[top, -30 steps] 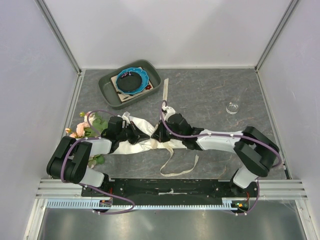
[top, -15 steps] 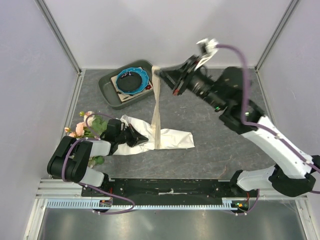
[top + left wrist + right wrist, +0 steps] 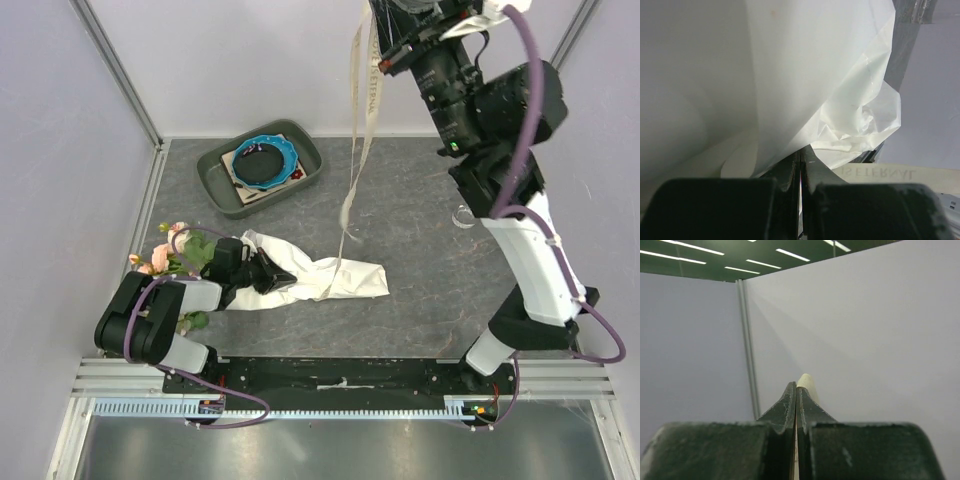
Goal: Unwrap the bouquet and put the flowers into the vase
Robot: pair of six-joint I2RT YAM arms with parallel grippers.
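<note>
**A:** Where is the bouquet lying?

**B:** On the table, on the near side of the grey tray. The flowers are poking out below the tray's left end, and the paper cone is trailing off below its right end.

**A:** What is the left gripper doing?

**B:** It is pinching a fold of the paper cone, fingers fully closed on it.

**A:** And the right gripper?

**B:** It is hanging high up, beyond the tray's right end, fingers pressed tight on the top of the ribbon. The ribbon is dangling past the tray's right corner toward the paper. Its lower end is touching the paper.

**A:** So the untying looks nearly done. What is the step calling for?

**B:** Probably getting the ribbon fully clear and dropping it away from the bouquet, while the left gripper is pinning the paper so the cone is not dragging along. The vase is standing well to the right of the tray. It looks small and light, so the swinging ribbon should be steered wide of it.
</note>
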